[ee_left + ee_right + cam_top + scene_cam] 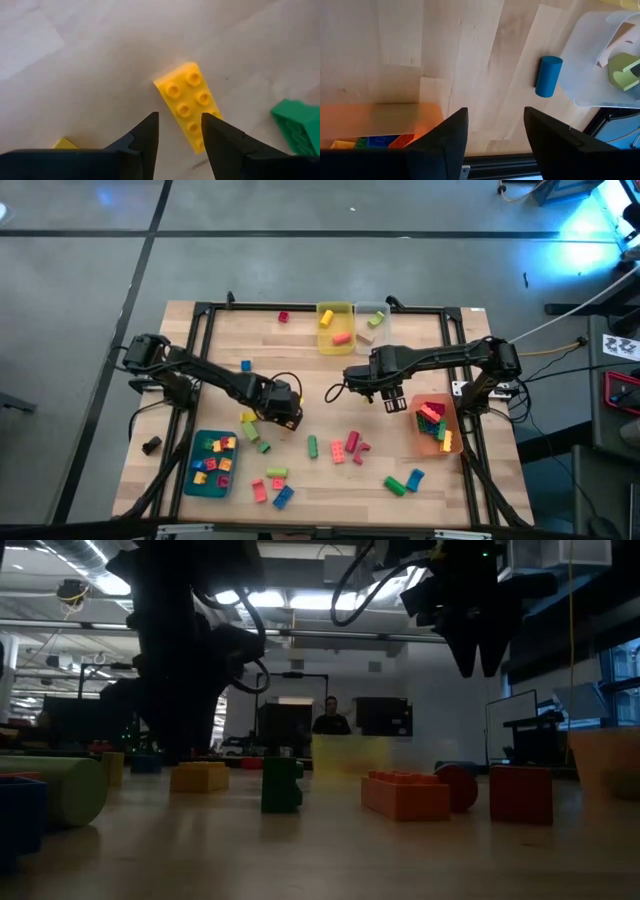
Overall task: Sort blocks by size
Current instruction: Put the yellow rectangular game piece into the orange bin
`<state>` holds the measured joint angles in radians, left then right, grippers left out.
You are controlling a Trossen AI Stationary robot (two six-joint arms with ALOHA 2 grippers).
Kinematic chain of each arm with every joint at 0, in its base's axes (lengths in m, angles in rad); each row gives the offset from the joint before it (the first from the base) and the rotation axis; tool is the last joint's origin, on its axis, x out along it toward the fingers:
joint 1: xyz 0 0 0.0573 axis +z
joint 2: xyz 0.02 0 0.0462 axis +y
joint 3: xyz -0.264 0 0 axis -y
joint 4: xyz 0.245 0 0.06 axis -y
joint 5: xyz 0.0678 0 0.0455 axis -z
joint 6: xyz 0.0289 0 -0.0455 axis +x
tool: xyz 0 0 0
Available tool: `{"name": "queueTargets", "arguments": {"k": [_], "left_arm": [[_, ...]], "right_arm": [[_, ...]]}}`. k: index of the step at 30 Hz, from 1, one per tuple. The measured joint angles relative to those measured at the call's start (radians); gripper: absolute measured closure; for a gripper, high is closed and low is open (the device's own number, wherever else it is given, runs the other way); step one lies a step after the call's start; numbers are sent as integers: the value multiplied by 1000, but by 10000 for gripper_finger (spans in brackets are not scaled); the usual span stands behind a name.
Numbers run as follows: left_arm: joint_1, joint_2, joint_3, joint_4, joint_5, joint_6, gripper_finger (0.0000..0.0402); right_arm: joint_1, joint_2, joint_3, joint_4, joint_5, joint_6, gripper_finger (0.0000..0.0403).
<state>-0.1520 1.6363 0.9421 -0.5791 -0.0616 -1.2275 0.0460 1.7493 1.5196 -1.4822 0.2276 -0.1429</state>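
A yellow two-by-four brick (190, 102) lies flat on the table, studs up; it also shows in the high view (248, 418). My left gripper (180, 132) (268, 416) is open low over it, one finger over its near end and the other beside it; I cannot tell whether they touch it. A green brick (297, 125) lies beside it. My right gripper (393, 395) (495, 132) hangs open and empty well above the table (478, 650), next to the orange bin (450, 442). More bricks lie scattered across the near middle (345, 448).
A teal bin (196, 480) with small bricks stands near left, and the orange bin holds several. A yellow bin (335, 312) and a clear bin (372, 310) stand at the far edge. A blue cylinder (548, 75) lies by the clear bin (590, 60). A person stands in the room behind (330, 718).
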Motion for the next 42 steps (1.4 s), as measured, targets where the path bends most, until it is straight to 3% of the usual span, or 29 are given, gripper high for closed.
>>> {"name": "queueTargets", "arguments": {"k": [7,28,37,42], "left_arm": [[31,0,0,40,0,-14,239],[32,51,1,50,-5,-158,237],[29,104,3,111,-7,-145,237],[26,109,3,113,-9,-67,237]], "right_arm": [[0,0,0,0,0,0,210],[0,0,0,23,-2,0,210],[0,0,0,24,-3,0,210],[0,0,0,8,-3,-1,210]]}}
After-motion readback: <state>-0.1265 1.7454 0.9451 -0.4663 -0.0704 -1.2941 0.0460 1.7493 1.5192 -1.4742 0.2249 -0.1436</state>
